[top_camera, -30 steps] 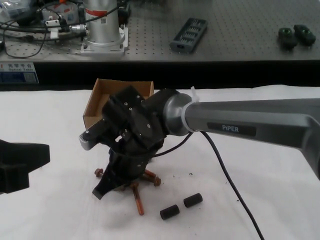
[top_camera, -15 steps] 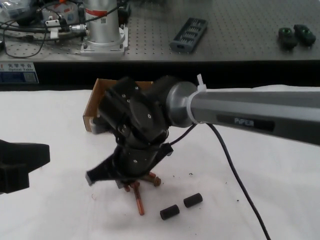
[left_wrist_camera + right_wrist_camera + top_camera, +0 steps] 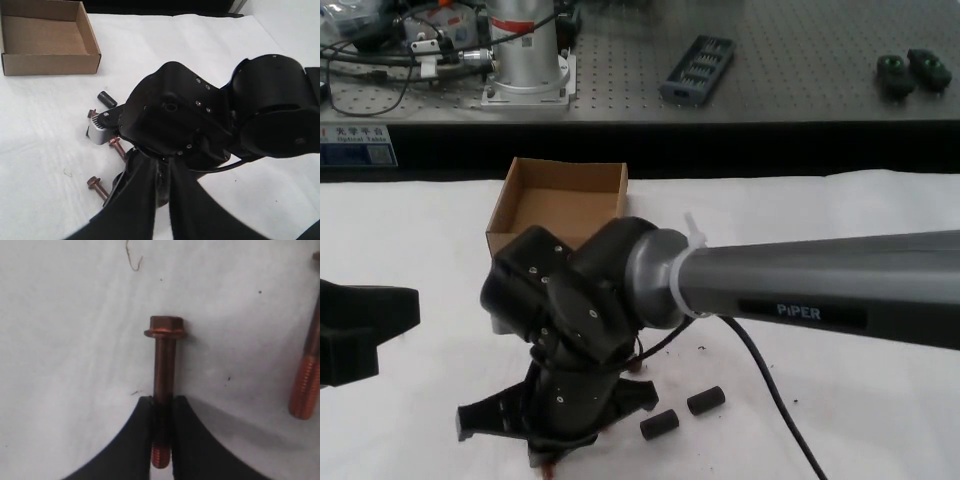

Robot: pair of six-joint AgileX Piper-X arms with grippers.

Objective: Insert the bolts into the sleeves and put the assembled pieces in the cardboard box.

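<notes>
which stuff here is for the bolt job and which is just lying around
Job: bolt in the right hand, loose bolts, two black sleeves, cardboard box.
Lying about: ribbed black block, metal post, black knobs, cables on the rear bench.

A counter (image 3: 880, 400) covered in white cloth is backed by a dark perforated table (image 3: 800, 40), on which a silver cylindrical post (image 3: 525, 45), tangled cables (image 3: 380, 50), a ribbed dark block (image 3: 698, 68) and two black knobs (image 3: 913, 72) are set.

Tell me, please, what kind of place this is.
Probably a robotics laboratory: a perforated metal table carrying a metal post and cables stands behind a cloth-covered bench, with a robot arm over it.
</notes>
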